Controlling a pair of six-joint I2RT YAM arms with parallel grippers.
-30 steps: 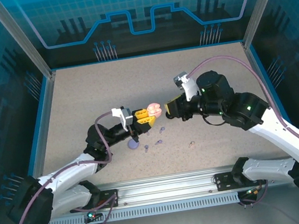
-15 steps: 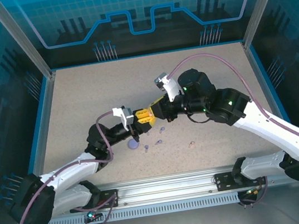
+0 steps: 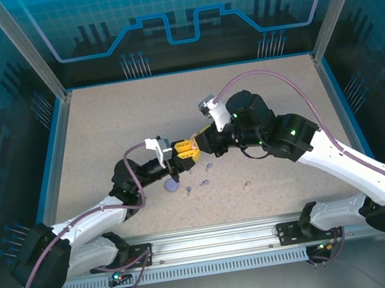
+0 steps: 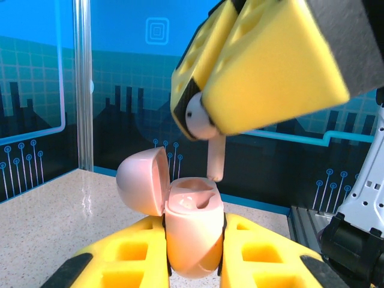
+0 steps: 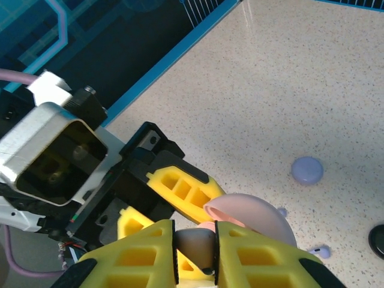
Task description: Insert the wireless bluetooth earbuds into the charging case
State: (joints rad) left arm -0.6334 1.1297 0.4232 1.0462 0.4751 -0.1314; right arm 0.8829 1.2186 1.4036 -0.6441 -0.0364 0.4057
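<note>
Swung in toward nine o'clock, the right gripper meets the left gripper, whose jaws clamp the open pink charging case upright. Right jaws pinch a pale earbud, stem down at the socket's twelve o'clock, seemingly aligned for insertion.

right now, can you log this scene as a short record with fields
left jaws: shut on open pale pink case, lid tipped back
right jaws: shut on pale pink earbud, stem pointing down over the case opening
table: lavender round case, lavender earbud lying loose
stage: earbud not yet seated
</note>
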